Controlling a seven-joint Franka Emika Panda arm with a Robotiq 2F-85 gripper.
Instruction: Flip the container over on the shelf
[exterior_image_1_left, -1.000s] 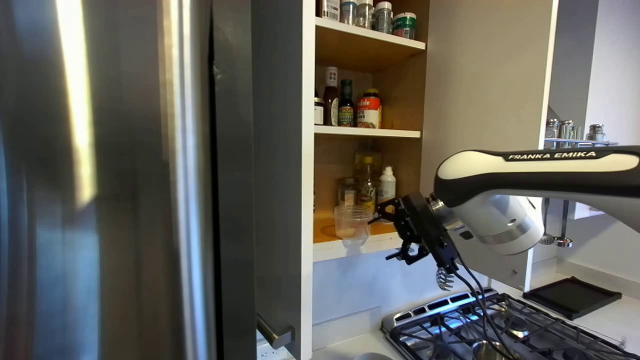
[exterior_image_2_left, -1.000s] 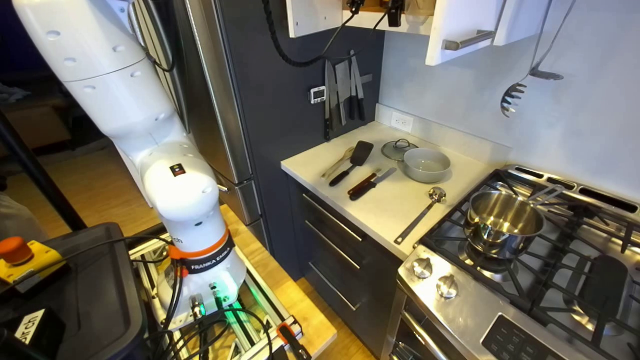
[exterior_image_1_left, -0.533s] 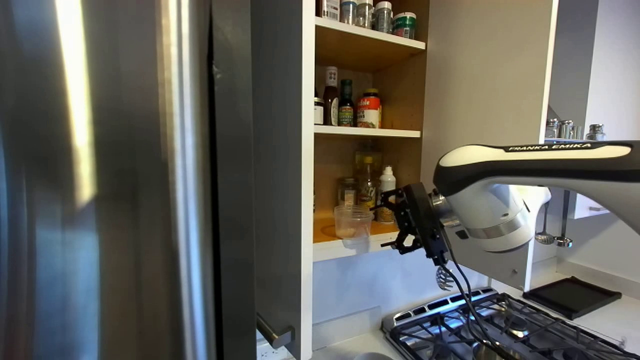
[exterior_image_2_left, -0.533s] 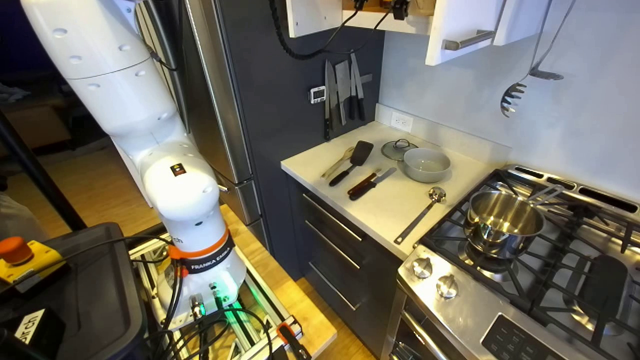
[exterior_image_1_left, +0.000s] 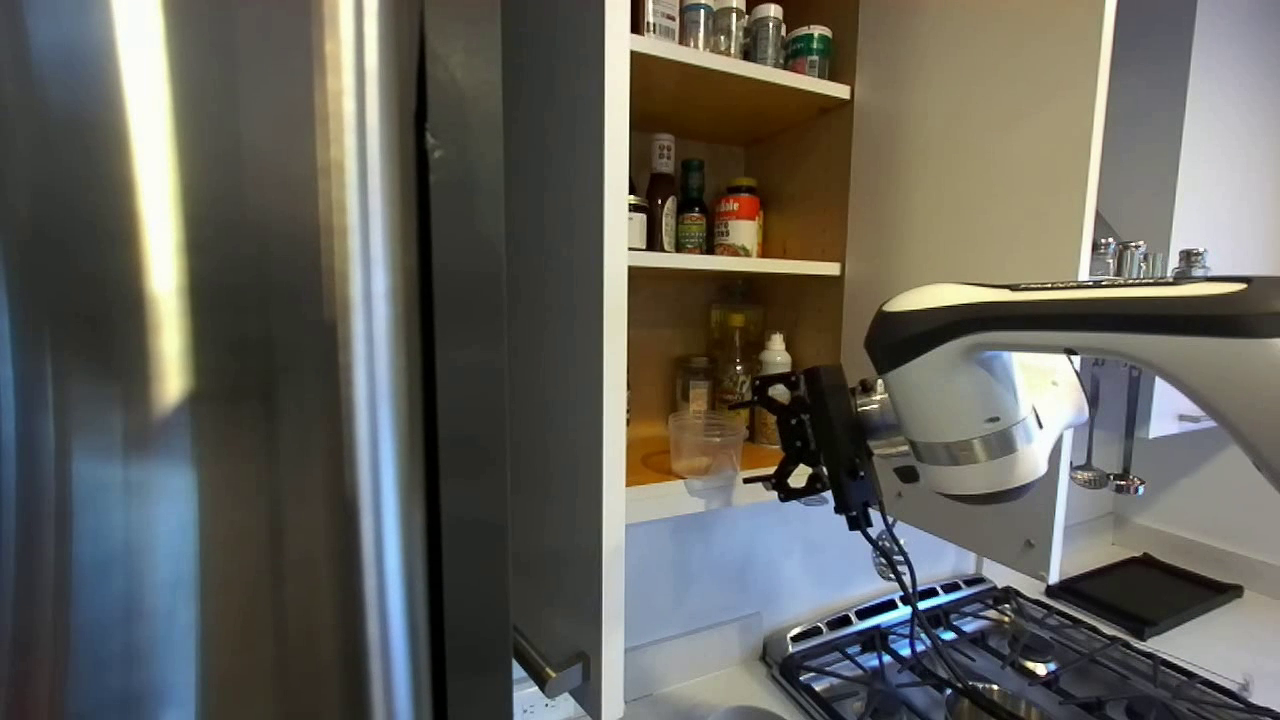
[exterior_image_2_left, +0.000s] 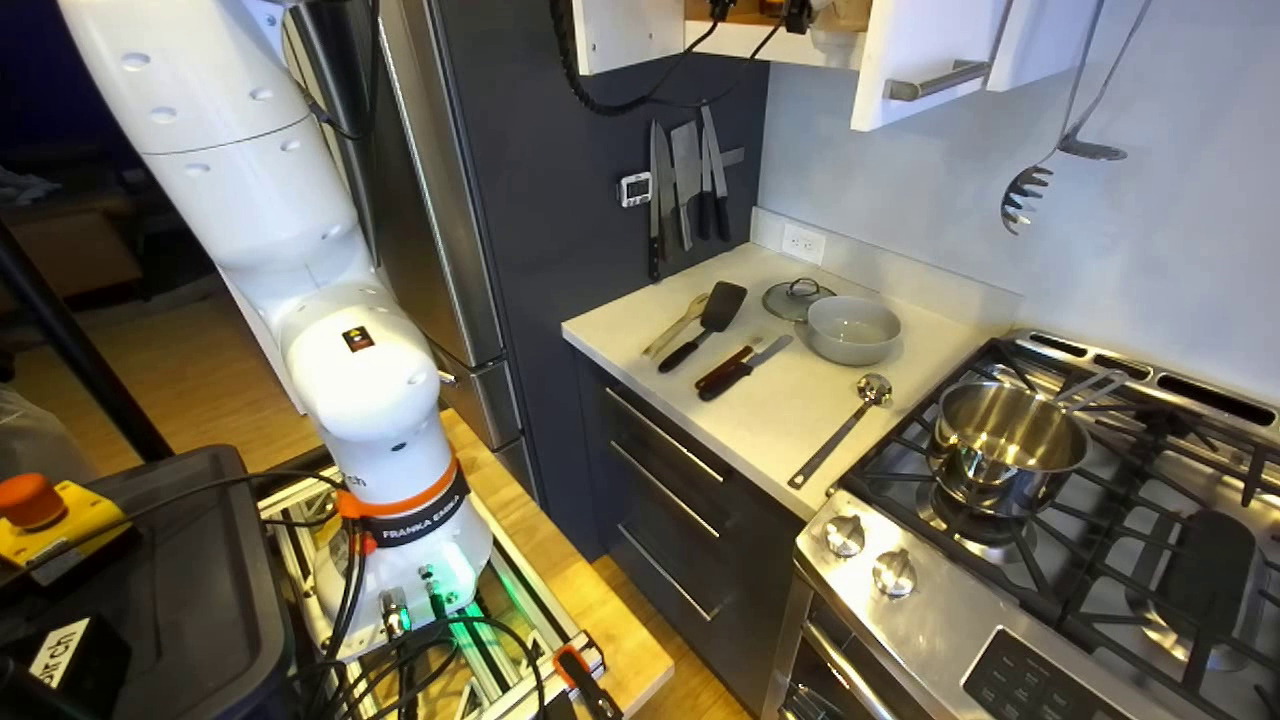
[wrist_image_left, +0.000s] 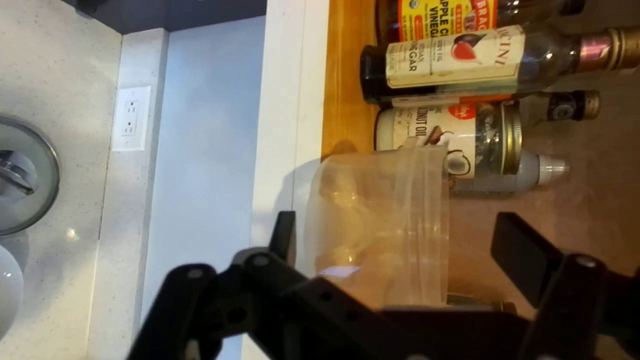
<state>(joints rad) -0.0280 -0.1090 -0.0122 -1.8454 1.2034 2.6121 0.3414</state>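
In an exterior view, the claw hangs level with the clear tub, jaws spread wide, one nearly above the other, gripping nothing. The tub stands rim up on the shelf just ahead of the claw, by the edge nearest it. Compared with a second ago, the claw is higher and less tilted, its lower jaw nearer the tub, which keeps its place; I take this as lining up for a grasp, the flip not yet begun.

In an exterior view, the counter lies below the claw, which is cut off at the top; its spread I cannot tell there.

In the wrist view, the tub shows between the jaws, seemingly touching neither, a jar just beyond. The lower jaw could bump the shelf's edge going forward.
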